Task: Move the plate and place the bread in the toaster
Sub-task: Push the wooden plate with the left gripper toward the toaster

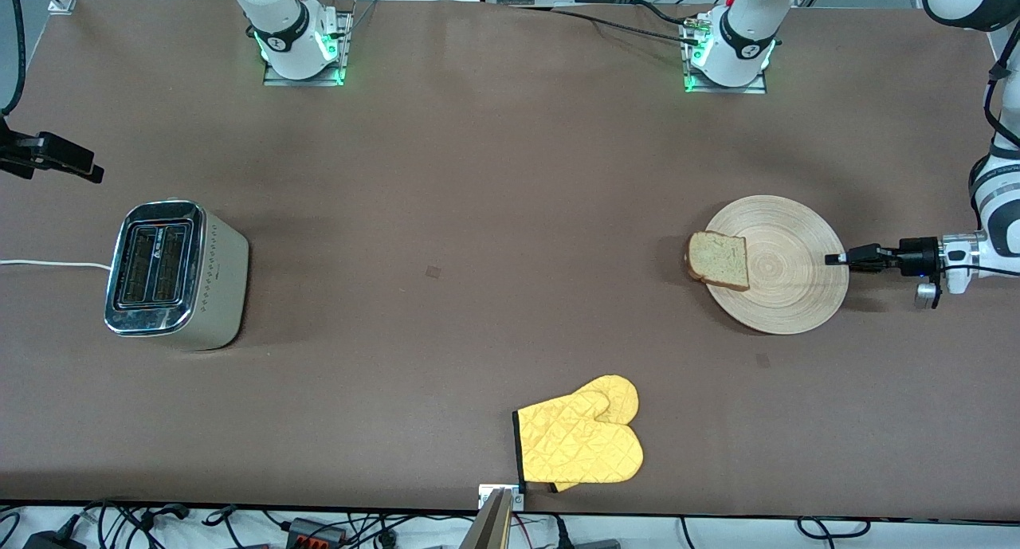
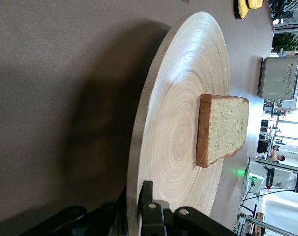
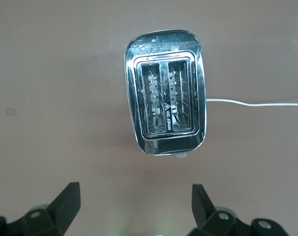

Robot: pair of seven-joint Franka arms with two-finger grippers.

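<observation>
Your left end effector (image 1: 834, 259) pinches the rim of the plate (image 1: 789, 274) at the left arm's end of the brown surface (image 1: 478, 214), its dark fingers (image 2: 148, 209) closed down on the wooden edge, one above it and one below. The plate lies flat, and the bread (image 1: 719, 260) rests on it at the edge toward the right arm's end, overhanging the rim a little, well apart from the grip. In the left wrist view the slice (image 2: 222, 129) lies flat on the plate's (image 2: 173, 123) rings.

Your right end effector (image 3: 134, 206) hangs high over the surface beside the toaster (image 3: 164, 113), fingers (image 3: 65, 201) spread wide and holding nothing. That toaster (image 1: 175, 274) stands upright at the right arm's end of the surface, both slots facing up, its white cord (image 1: 48, 263) trailing off the edge.

A pair of yellow oven mitts (image 1: 582, 441) lies near the surface's edge closest to the front camera, roughly midway between toaster and plate.
</observation>
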